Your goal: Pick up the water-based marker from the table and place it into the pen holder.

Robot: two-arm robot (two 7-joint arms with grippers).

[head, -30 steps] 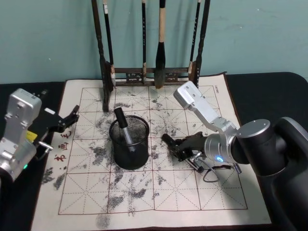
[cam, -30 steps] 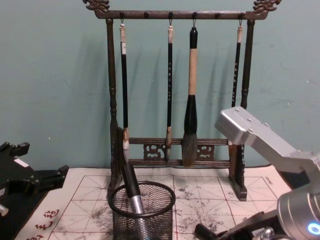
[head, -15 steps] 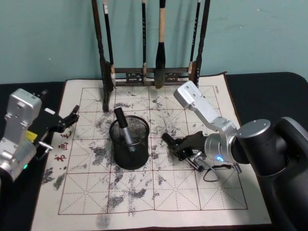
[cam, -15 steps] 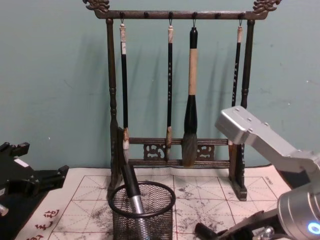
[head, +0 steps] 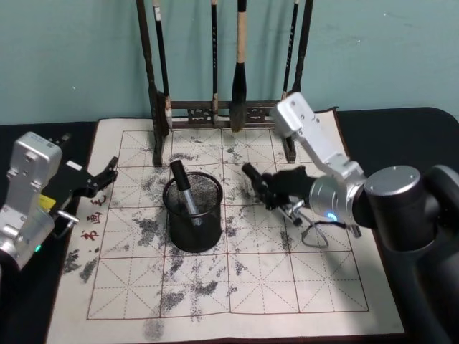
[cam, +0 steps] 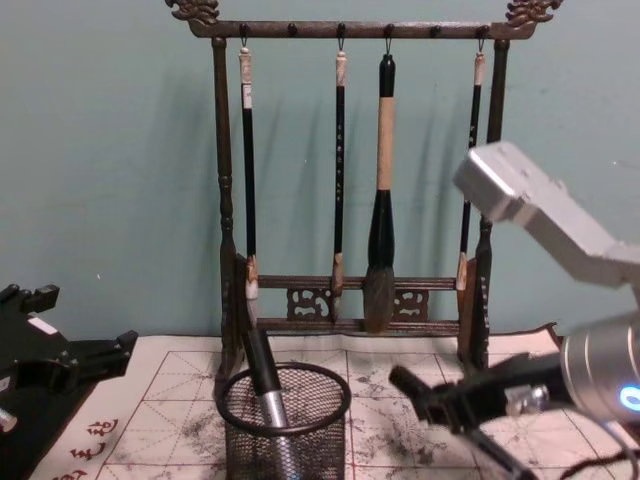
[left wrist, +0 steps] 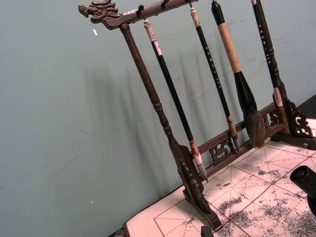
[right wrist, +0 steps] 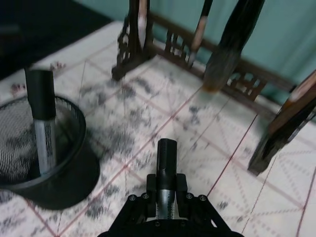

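— Right hand (head: pixel 267 192)?
— Clamped on the water-based marker (head: pixel 251 174), held above the desk (head: pixel 401 125), near the pen holder (head: pixel 190 229), on its right.
— Left hand (head: pixel 100 179)?
— Parked well left of the pen holder; grip, cannot tell.

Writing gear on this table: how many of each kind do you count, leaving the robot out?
Brushes hanging on the rack: 4
Markers: 2, one in the mesh cup, one held in the right fingers
Mesh cup: 1
Rack: 1
Mat: 1
Total: 9
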